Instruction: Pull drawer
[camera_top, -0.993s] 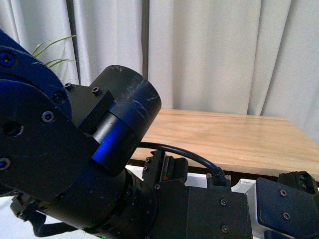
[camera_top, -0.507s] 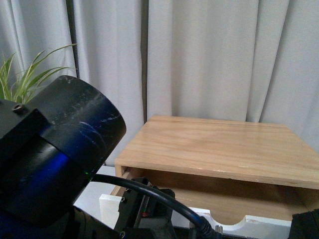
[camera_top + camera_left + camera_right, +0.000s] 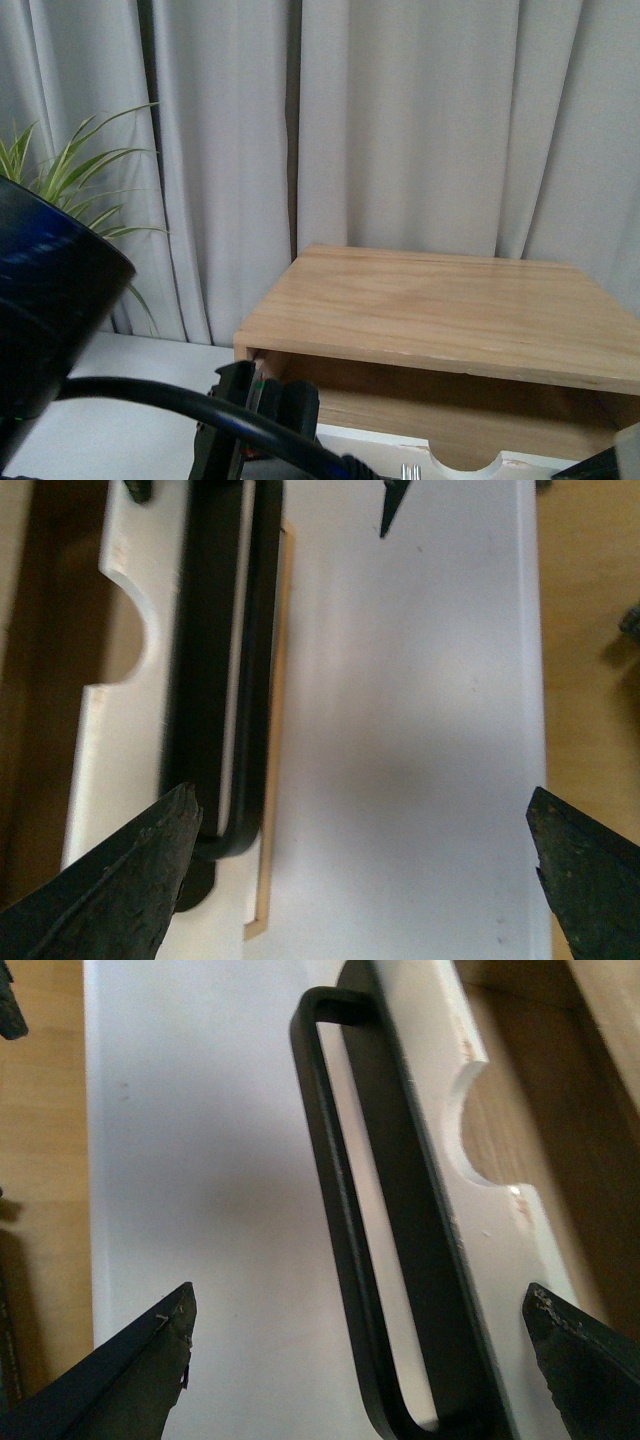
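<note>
Drawer [image 3: 115, 780] sits under cabinet top [image 3: 440, 300]. White front stands out from cabinet, dark gap behind notch [image 3: 125, 645], so looks partly pulled.

Left fingers [image 3: 130, 880] spread wide, empty, in front of cabinet by handle [image 3: 215, 680]. Right fingers [image 3: 130, 1370] also wide, empty.

Next, likely: back away from bar, leave drawer open.

Plant [image 3: 60, 190] left of cabinet, curtain [image 3: 400, 120] behind. No obstacle seen on worktop [image 3: 400, 730] in front.

Drawer [image 3: 530, 463] w/ notch, out below wood cabinet top [image 3: 440, 310]; plant [image 3: 70, 190] at L.
</note>
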Robot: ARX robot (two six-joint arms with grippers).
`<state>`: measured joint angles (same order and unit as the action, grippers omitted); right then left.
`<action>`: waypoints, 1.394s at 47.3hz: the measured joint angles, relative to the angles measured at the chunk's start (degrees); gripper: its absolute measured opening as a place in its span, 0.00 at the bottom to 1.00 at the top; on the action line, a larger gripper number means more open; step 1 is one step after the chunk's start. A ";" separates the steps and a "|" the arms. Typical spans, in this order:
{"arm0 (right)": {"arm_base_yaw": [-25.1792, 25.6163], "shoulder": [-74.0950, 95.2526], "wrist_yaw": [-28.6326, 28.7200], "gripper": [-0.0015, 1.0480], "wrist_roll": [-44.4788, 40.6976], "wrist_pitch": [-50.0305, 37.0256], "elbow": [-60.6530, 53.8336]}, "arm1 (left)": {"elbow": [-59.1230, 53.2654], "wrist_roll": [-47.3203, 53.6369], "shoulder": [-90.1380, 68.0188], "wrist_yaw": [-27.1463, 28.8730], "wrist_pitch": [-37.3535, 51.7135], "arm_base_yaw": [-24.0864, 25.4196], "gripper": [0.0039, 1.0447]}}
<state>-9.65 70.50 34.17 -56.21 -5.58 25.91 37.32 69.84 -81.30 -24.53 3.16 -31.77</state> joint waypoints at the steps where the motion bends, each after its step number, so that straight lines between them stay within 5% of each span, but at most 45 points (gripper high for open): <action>1: 0.39 -0.77 0.15 0.91 0.77 -0.44 -0.39 | -0.52 -0.57 0.70 -0.11 1.22 0.02 0.95; 24: 8.68 -15.74 -1.60 0.91 14.67 -9.79 -7.34 | -15.61 -17.44 19.28 2.64 21.05 6.54 0.95; 41: 14.01 -36.02 -4.15 0.91 28.20 -4.94 -13.27 | -23.23 -30.75 47.78 14.60 11.41 6.75 0.95; 51: 17.57 -43.15 -12.66 0.91 40.65 -6.25 -16.26 | -28.85 -48.89 62.97 30.51 4.92 9.97 0.95; 62: 17.59 -43.15 -12.68 0.91 42.47 -6.25 -16.44 | -29.81 -54.95 63.43 31.04 4.92 10.67 0.95; 66: 13.05 -44.52 -25.46 0.81 47.74 -11.50 -18.71 | -30.25 -57.75 63.39 36.79 6.43 9.49 0.89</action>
<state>3.40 25.98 8.71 -8.47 -17.08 7.20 7.07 12.10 -17.91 12.25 9.58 -22.28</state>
